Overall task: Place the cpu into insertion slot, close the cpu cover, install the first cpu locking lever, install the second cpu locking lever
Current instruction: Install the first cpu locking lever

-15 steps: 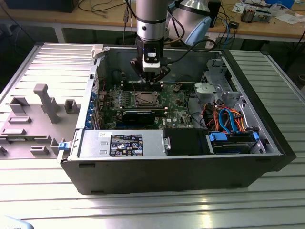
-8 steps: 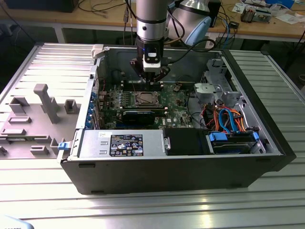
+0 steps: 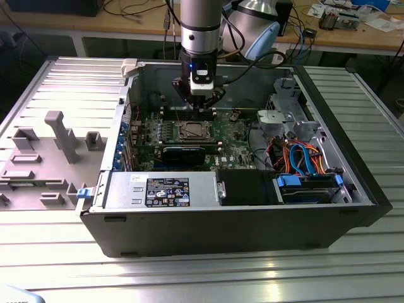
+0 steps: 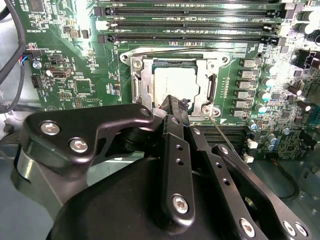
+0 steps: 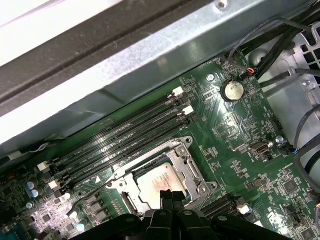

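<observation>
The cpu (image 4: 172, 82) sits in its socket (image 4: 134, 61), the cpu cover (image 4: 144, 82) lying flat around it. The hand (image 4: 174, 104), closed and empty, hovers at the cover's edge beside a loose locking lever (image 4: 222, 137). A push that misses this thin wire could slip, letting it spring back or gouging the motherboard (image 4: 65, 75).

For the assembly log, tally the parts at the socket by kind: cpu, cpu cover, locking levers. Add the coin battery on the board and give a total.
cpu: 1
cpu cover: 1
locking levers: 2
coin battery: 1
Total: 5
</observation>
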You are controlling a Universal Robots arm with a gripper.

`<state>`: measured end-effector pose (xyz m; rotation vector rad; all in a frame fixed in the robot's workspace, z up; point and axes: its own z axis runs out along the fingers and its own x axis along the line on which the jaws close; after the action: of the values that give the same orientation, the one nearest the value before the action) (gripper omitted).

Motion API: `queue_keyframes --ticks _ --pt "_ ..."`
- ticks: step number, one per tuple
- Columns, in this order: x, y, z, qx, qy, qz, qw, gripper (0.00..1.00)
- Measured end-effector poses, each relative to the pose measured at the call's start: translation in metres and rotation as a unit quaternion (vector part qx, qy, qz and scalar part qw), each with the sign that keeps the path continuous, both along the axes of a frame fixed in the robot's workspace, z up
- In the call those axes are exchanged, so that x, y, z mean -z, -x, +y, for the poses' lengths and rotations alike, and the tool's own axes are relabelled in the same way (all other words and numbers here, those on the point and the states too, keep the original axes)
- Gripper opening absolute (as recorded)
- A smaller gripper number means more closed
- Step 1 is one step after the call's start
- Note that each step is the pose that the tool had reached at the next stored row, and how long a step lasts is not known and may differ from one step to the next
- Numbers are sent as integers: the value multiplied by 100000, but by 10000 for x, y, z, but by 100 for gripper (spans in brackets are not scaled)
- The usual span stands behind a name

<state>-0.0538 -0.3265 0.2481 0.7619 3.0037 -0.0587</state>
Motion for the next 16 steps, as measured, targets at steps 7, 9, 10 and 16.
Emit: queue_keyframes --ticks 7,9,10,16 --pt "0 0 0 -589 5 5 99998 11" --pt "0 0 0 -786 4 4 99997 11" --pt "0 0 0 -905 1 0 99996 11" --pt "0 0 0 -1463 2 2 99989 11"
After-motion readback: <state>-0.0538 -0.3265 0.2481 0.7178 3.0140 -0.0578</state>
